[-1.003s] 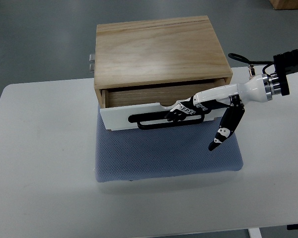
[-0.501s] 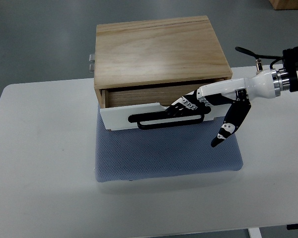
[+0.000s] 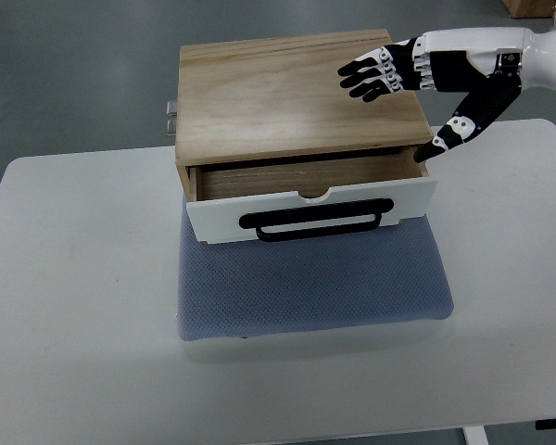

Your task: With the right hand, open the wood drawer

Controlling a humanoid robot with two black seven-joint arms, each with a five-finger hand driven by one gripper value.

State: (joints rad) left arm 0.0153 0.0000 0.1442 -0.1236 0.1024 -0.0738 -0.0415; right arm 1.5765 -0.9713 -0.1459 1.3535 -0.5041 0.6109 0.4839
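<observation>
Looking at the drawer (image 3: 310,209) first, I see it pulled a little way out of the wood box (image 3: 296,93): its white front stands proud of the box and a strip of the wooden inside shows behind it, so I'd judge the opening started but short of full travel. The black handle (image 3: 317,222) runs across the front with nothing on it. The box sits on a blue mat (image 3: 310,287), which I take to be there to stop it sliding when the drawer is tugged; the mat lies on the white table (image 3: 83,306), near its middle.

My right robot hand (image 3: 398,79) is up over the right rear part of the box top, clear of the handle. Its fingers (image 3: 366,72) are spread and reach out flat toward the left, holding nothing, while the thumb (image 3: 454,134) hangs down toward the right end of the drawer front; I can't tell whether it touches. The arm comes in from the upper right corner.

With the robot hand lifted away like this, I'd say I either count the drawer as open or have to come down again and hook the handle from the front. The left arm is out of view.
</observation>
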